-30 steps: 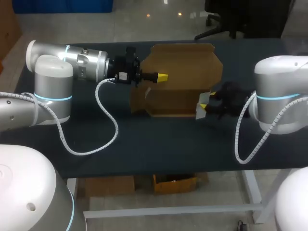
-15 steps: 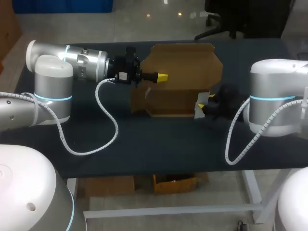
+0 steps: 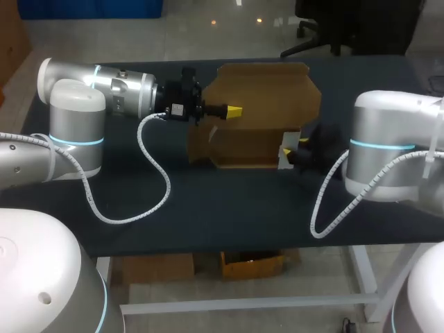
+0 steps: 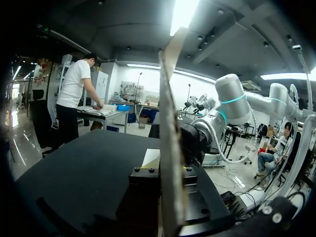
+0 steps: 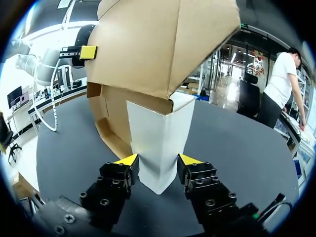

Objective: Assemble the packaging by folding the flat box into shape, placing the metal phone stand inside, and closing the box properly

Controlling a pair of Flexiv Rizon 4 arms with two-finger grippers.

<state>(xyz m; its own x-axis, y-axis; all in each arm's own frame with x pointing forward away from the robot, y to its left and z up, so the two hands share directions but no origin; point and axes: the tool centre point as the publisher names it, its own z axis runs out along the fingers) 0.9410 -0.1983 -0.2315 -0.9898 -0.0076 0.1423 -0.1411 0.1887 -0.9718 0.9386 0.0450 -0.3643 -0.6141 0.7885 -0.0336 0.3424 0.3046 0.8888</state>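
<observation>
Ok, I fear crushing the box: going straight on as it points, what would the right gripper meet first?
The white corner of the box, standing directly ahead of the right gripper; the gap between them is hard to judge.

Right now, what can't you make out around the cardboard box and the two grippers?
- Left wrist view: the box, seen edge-on, covers the left gripper, so its hold cannot be seen.
- Head view: the right gripper is small and dark at the box's end, so contact is unclear.
- Inside the box: its walls block the right wrist view and the head view is too dim. No phone stand shows anywhere.
</observation>
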